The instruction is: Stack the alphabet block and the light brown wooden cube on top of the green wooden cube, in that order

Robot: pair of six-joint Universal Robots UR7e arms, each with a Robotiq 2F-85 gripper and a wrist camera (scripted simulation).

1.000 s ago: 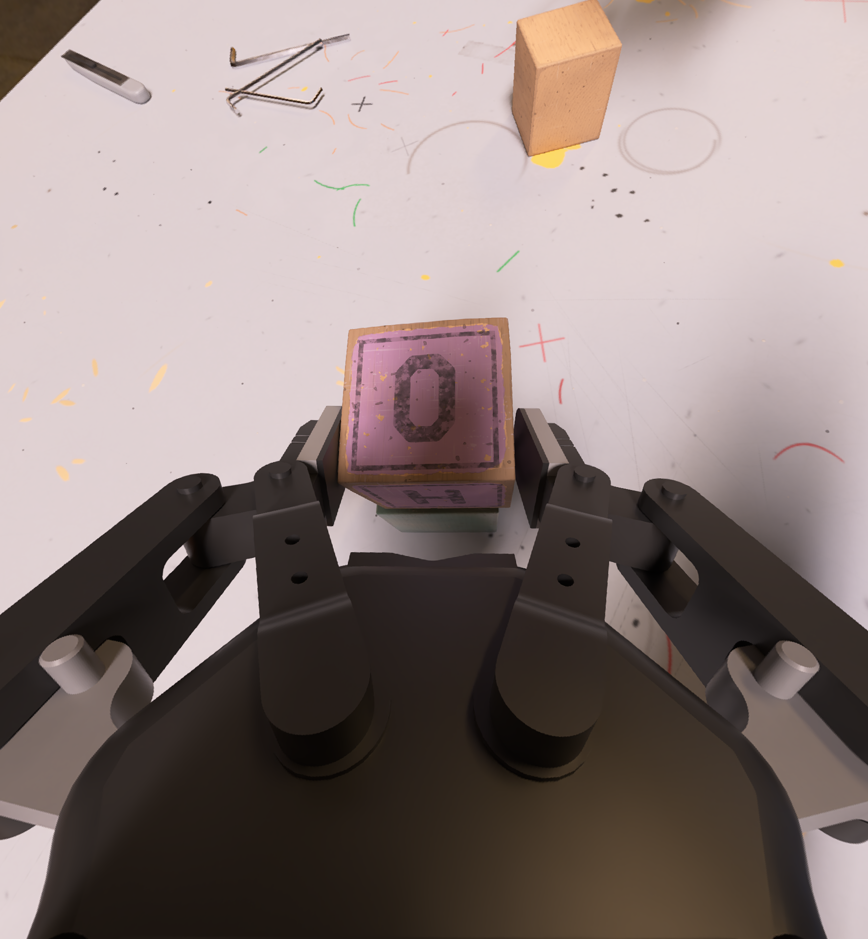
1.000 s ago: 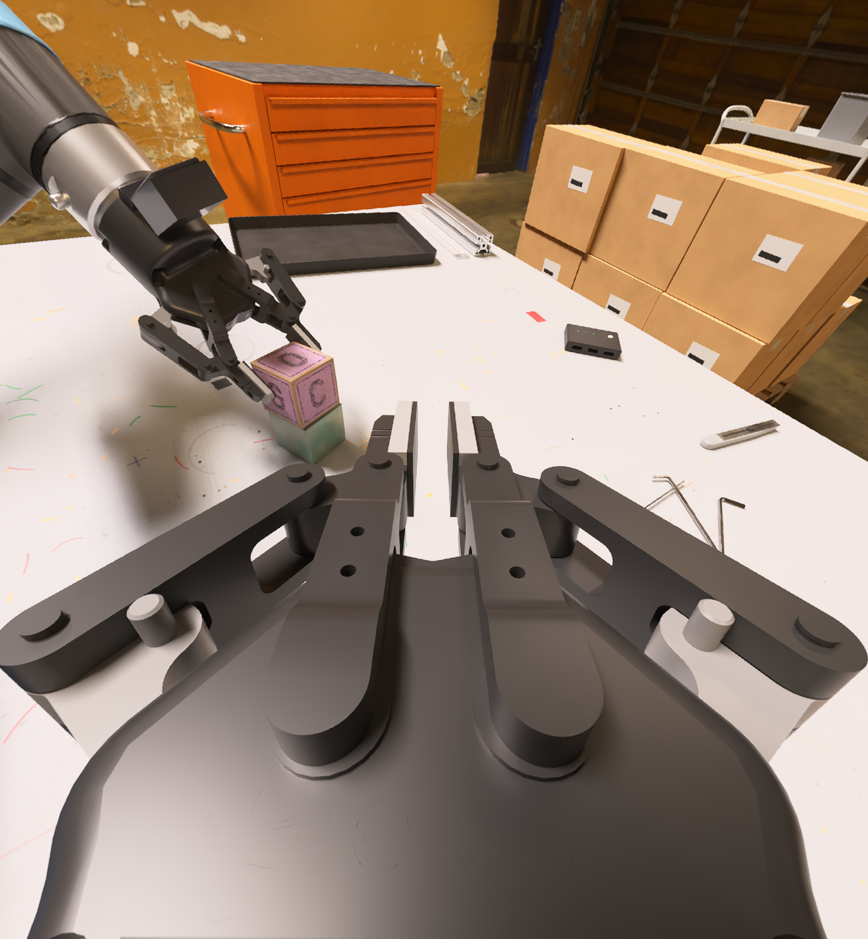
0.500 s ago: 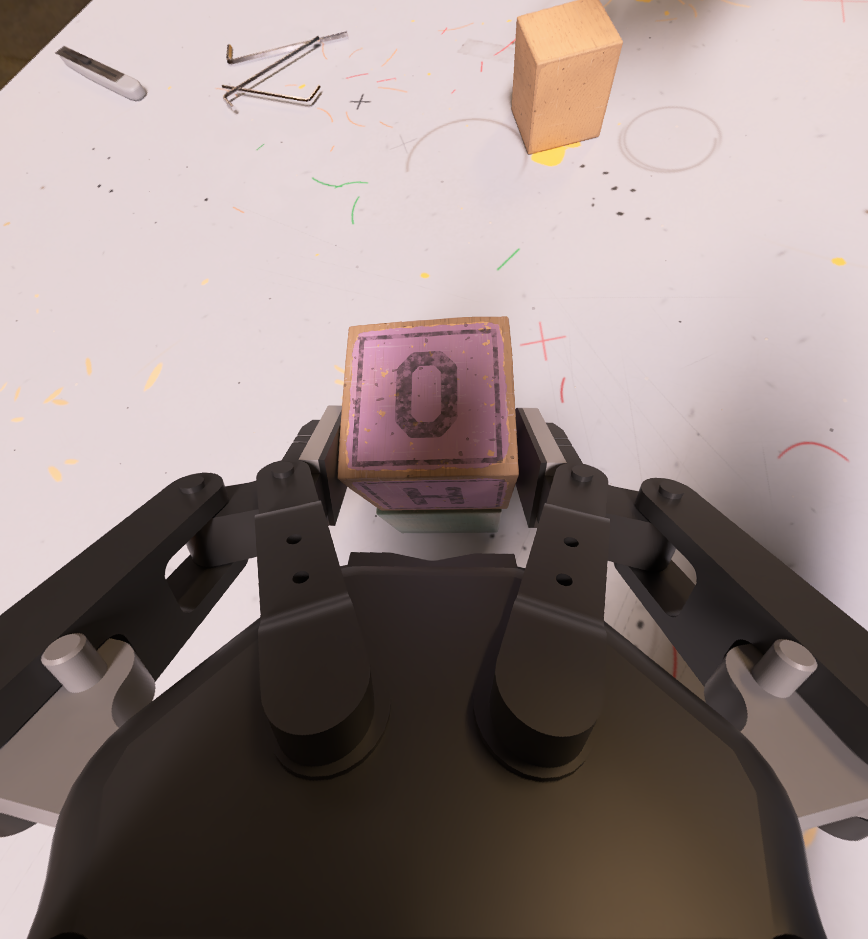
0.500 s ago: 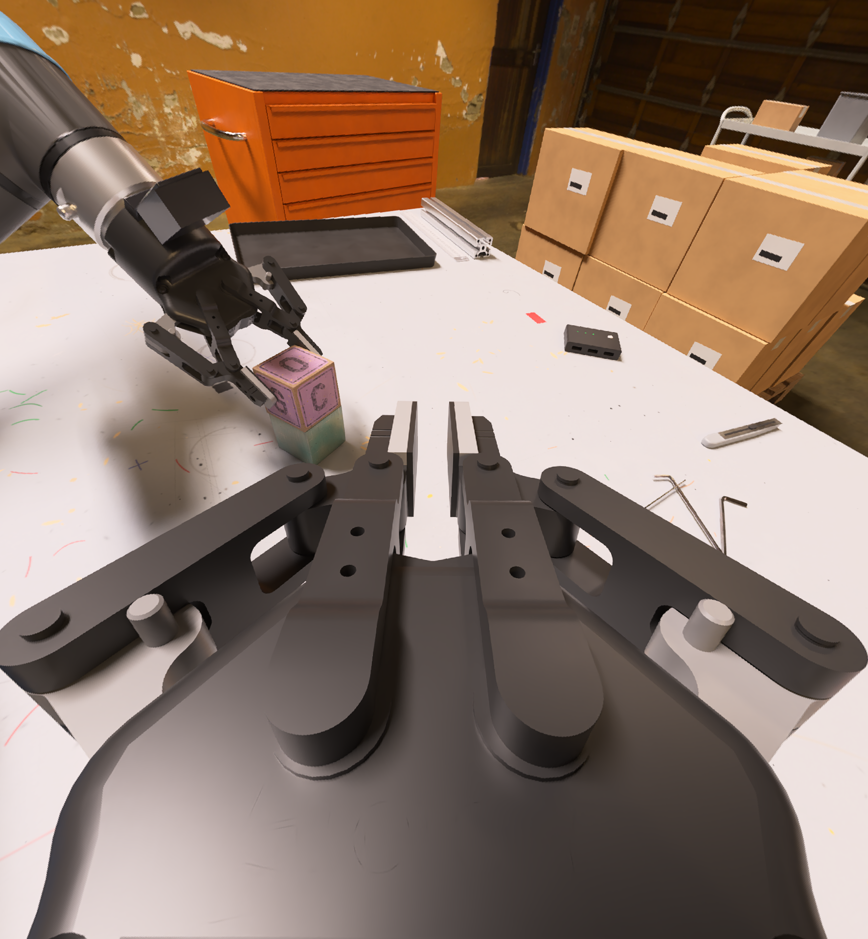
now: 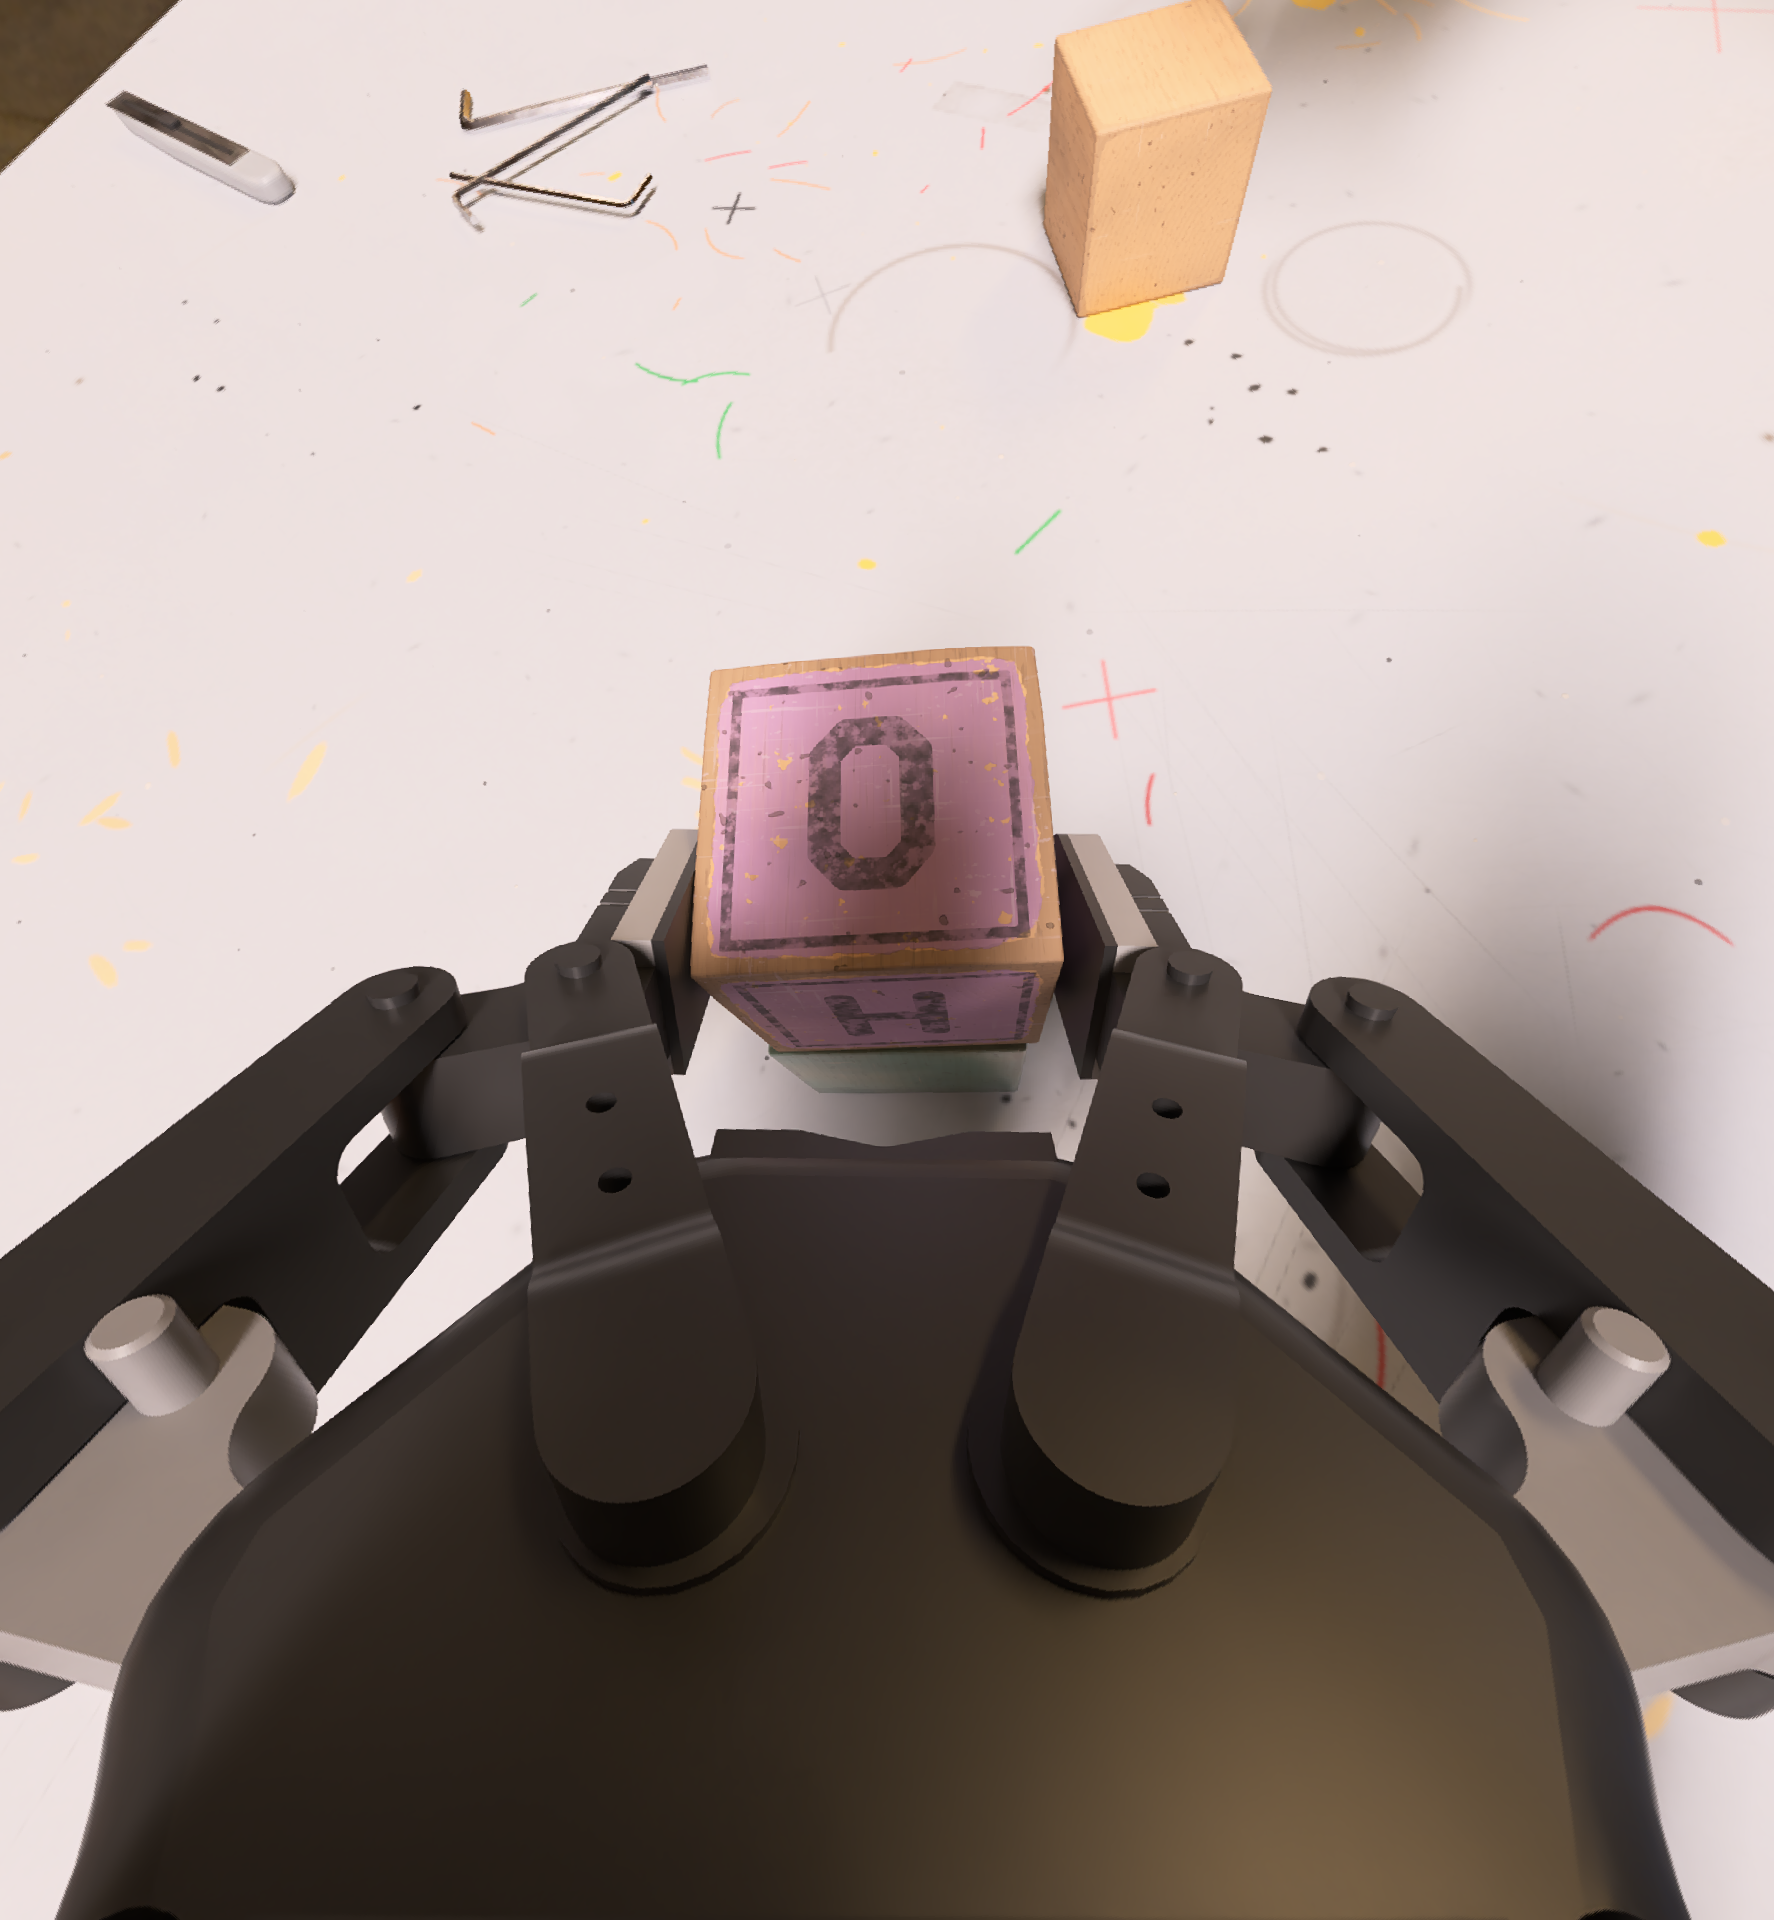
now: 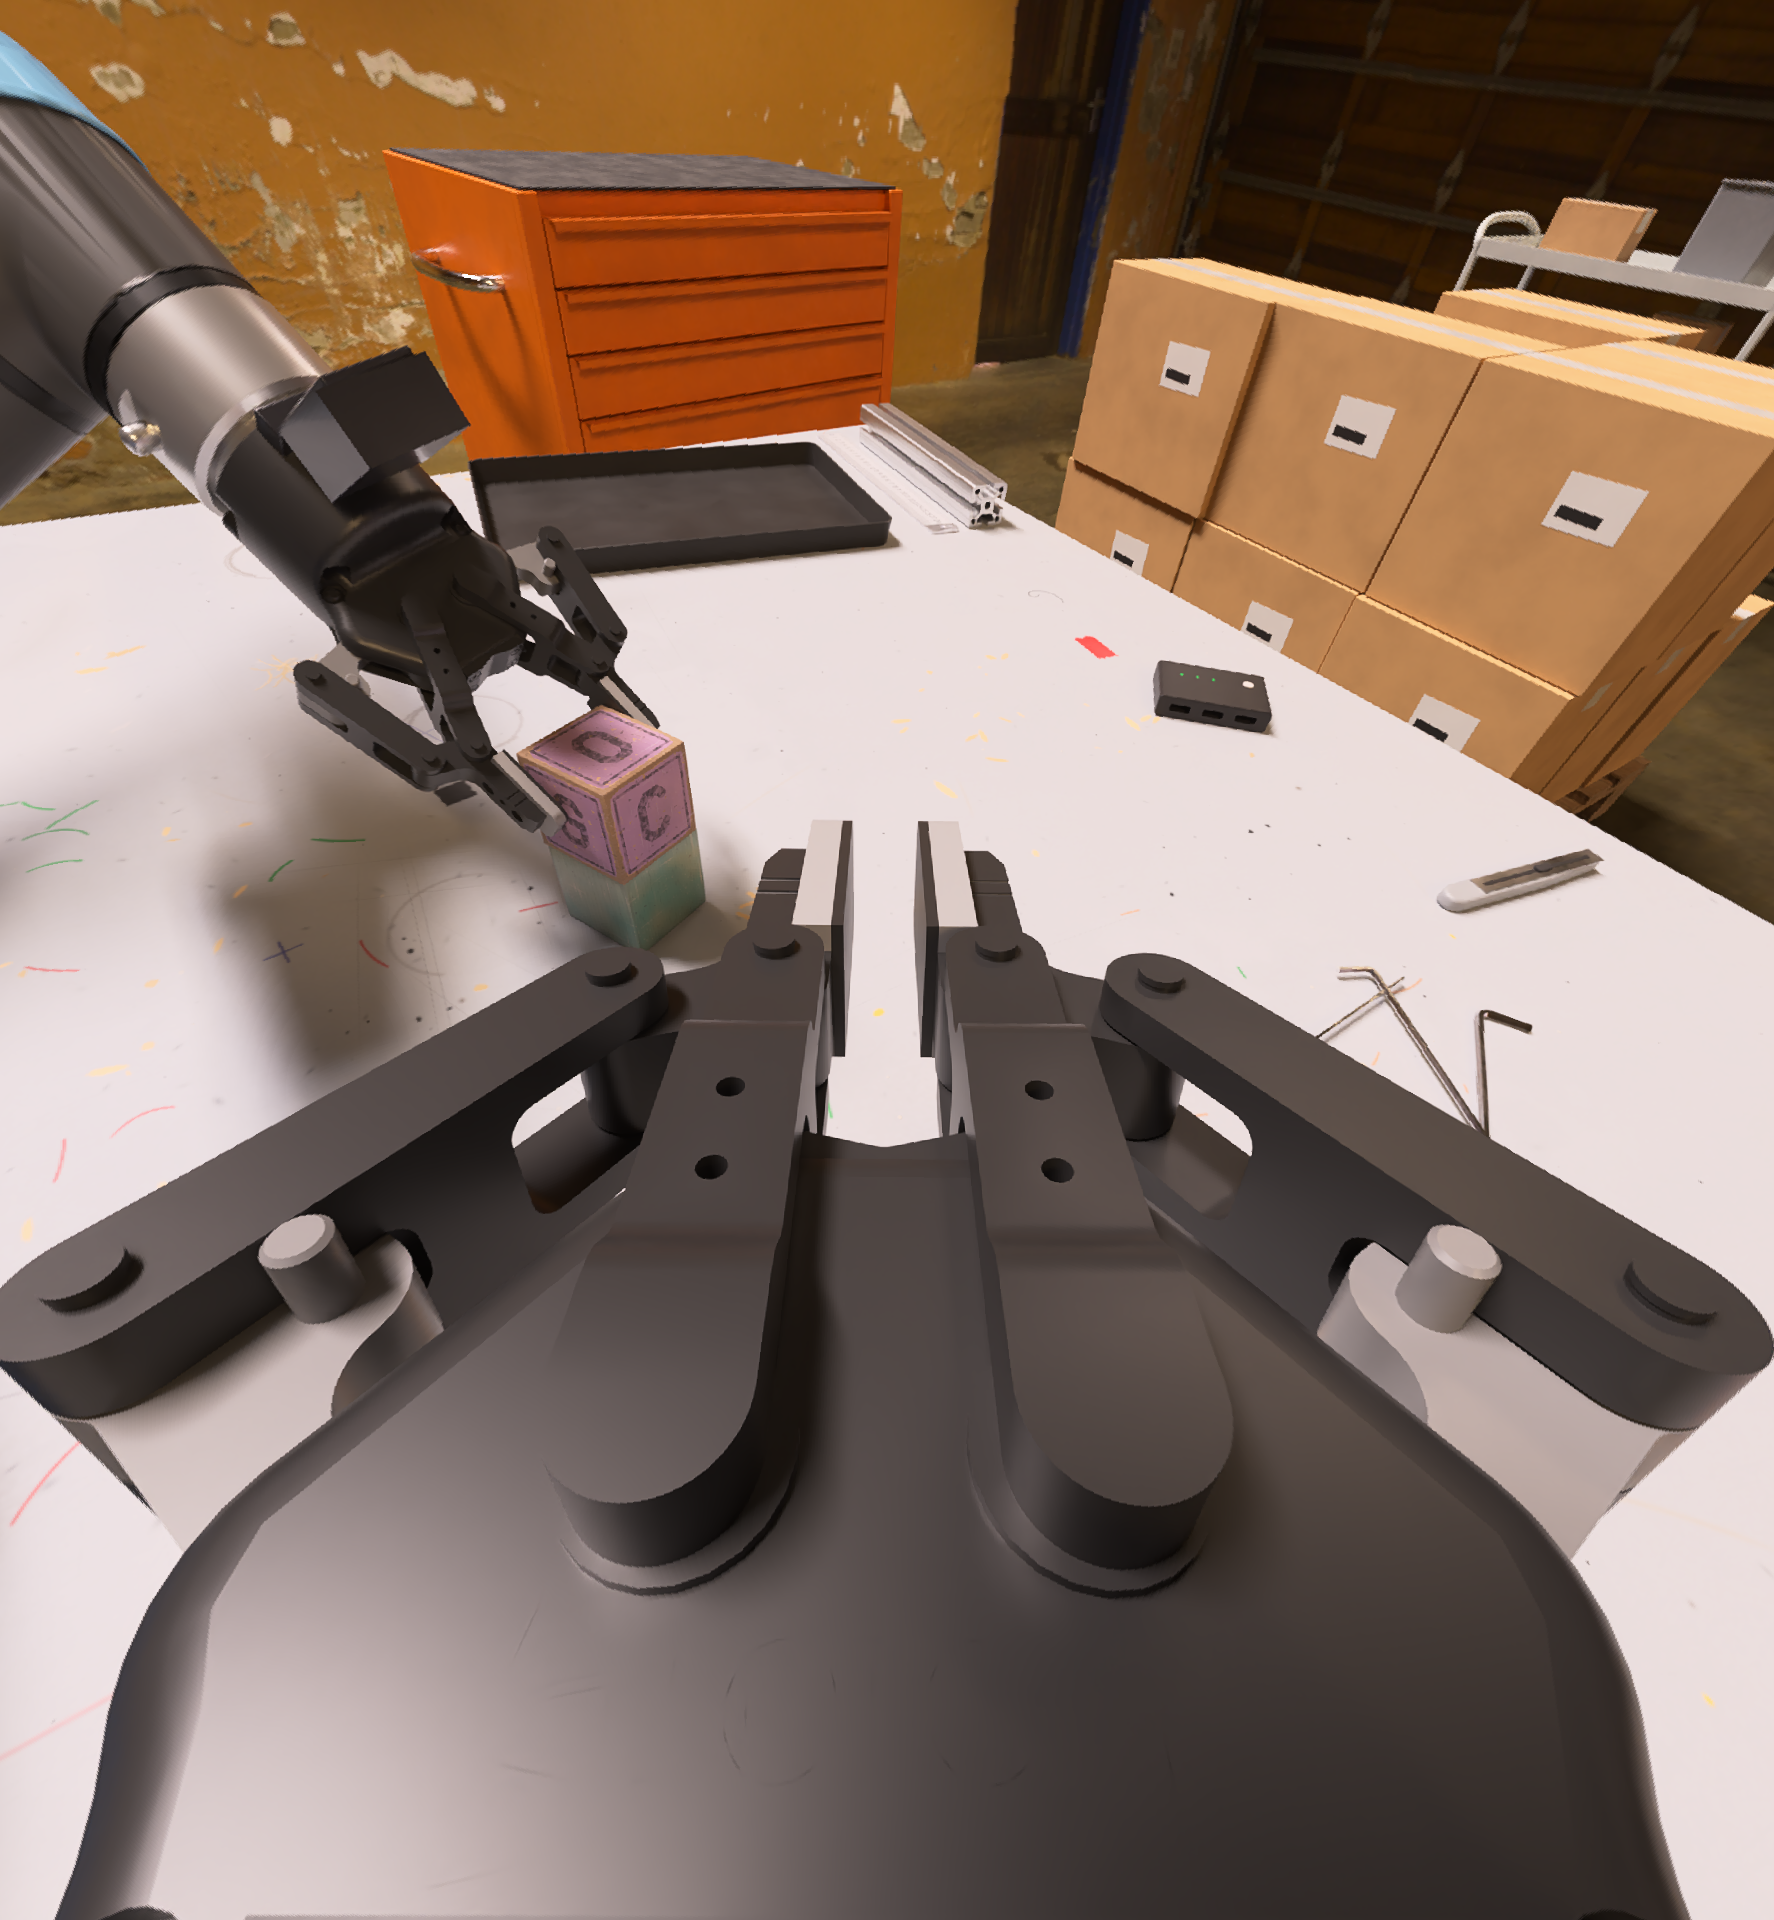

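The pink alphabet block (image 5: pixel 867 810) sits squarely on the green wooden cube (image 5: pixel 898 1065), which shows as a thin strip under it. My left gripper (image 5: pixel 878 883) is shut on the alphabet block, with a pad against each side. The light brown wooden cube (image 5: pixel 1148 156) stands alone on the table, farther ahead and to the right. In the right wrist view the block (image 6: pixel 608 779) rests on the green cube (image 6: pixel 644 894), with the left gripper (image 6: pixel 589 767) around it. My right gripper (image 6: pixel 883 862) hangs just right of the stack, its fingers close together with a narrow gap, holding nothing.
Hex keys (image 6: pixel 1423 1039) and a utility knife (image 6: pixel 1517 878) lie on the white table to the right. A small black box (image 6: pixel 1210 694), a black tray (image 6: pixel 675 504) and aluminium rails (image 6: pixel 935 468) lie farther back. Cardboard boxes (image 6: pixel 1485 468) stand past the table's right edge.
Almost nothing. The left arm has shifted very slightly while the block stays between its fingers on the green cube. The right gripper has not moved.
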